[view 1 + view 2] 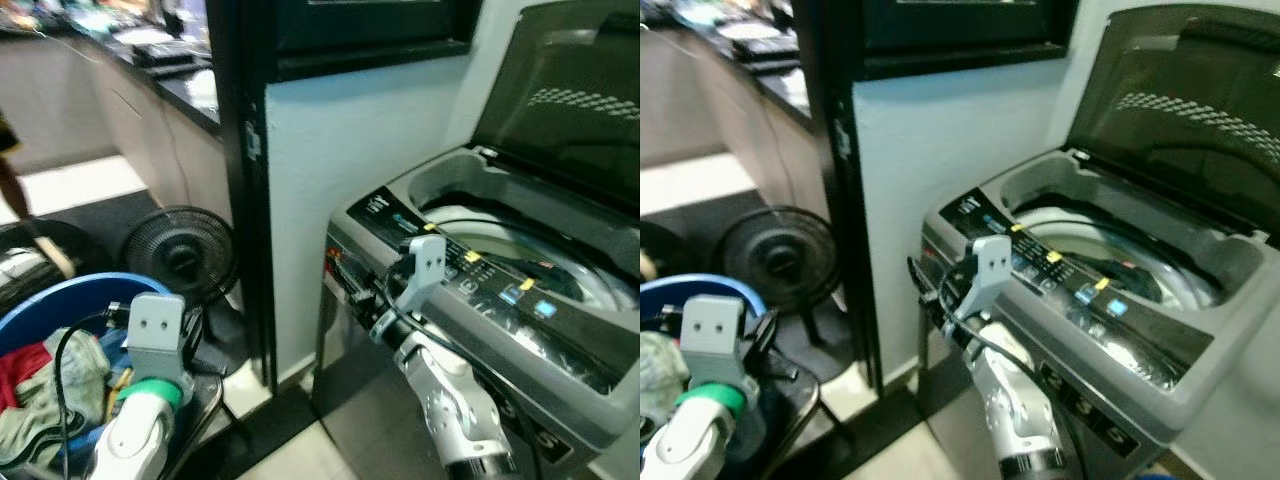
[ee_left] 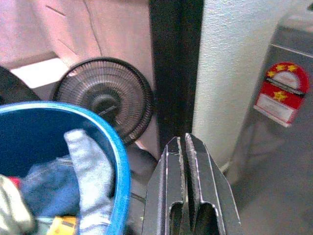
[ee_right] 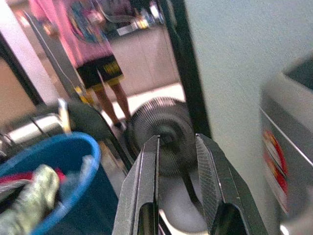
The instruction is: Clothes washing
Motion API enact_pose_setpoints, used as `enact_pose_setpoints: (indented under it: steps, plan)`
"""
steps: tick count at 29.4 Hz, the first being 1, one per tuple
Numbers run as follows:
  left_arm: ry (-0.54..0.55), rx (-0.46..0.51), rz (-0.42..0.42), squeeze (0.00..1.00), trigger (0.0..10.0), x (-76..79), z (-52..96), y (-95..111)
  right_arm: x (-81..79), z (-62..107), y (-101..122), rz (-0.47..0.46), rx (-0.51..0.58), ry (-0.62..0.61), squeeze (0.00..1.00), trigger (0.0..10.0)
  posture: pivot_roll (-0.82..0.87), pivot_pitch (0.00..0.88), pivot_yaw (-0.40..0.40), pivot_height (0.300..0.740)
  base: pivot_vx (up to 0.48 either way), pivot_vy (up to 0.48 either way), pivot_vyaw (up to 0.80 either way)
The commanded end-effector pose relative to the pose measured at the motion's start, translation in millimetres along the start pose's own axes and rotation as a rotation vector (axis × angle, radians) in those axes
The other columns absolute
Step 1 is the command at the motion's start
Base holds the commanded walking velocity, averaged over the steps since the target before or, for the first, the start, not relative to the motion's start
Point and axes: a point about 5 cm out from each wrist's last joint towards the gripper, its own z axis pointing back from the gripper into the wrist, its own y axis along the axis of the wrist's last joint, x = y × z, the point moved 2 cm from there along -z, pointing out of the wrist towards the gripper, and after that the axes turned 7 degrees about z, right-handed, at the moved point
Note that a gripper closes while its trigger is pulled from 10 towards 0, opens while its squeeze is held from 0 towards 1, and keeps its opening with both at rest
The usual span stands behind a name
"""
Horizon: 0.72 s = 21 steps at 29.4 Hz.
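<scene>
Your washer at three o'clock stands open; clothes wait in the tub at eight. Left tool closed and empty, right tool slightly parted, empty.

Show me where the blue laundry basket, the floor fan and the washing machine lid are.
blue laundry basket (image 1: pixel 70 292), left eye view, on its far rim.
floor fan (image 1: pixel 180 255), left eye view, on the grille centre.
washing machine lid (image 1: pixel 1180 90), right eye view, on the raised dark panel.
</scene>
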Motion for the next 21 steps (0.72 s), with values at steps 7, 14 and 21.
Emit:
enact_pose_setpoints:
  steps: [7, 14, 21]
  plan:
    - [-0.013, -0.028, -0.029, 0.0, 10.0, -2.4, 8.7, -11, -6.9, -2.1, 0, 0.002, 0.011, 0.016, 0.0, 10.0, 0.01, 0.002, -0.011, 0.74, 0.0, 0.0, 0.79]
    - [-0.016, -0.042, -0.047, 0.0, 10.0, -5.3, 11.8, -15, -8.5, 1.1, -7, -0.002, -0.005, 0.017, 0.0, 10.0, 0.02, 0.006, -0.011, 0.74, 0.0, 0.0, 0.79]
    - [-0.014, -0.098, -0.019, 0.0, 10.0, -4.5, 18.0, -27, -8.1, 5.6, -18, -0.005, -0.044, 0.022, 0.0, 10.0, 0.02, 0.005, -0.01, 0.74, 0.0, 0.0, 0.79]
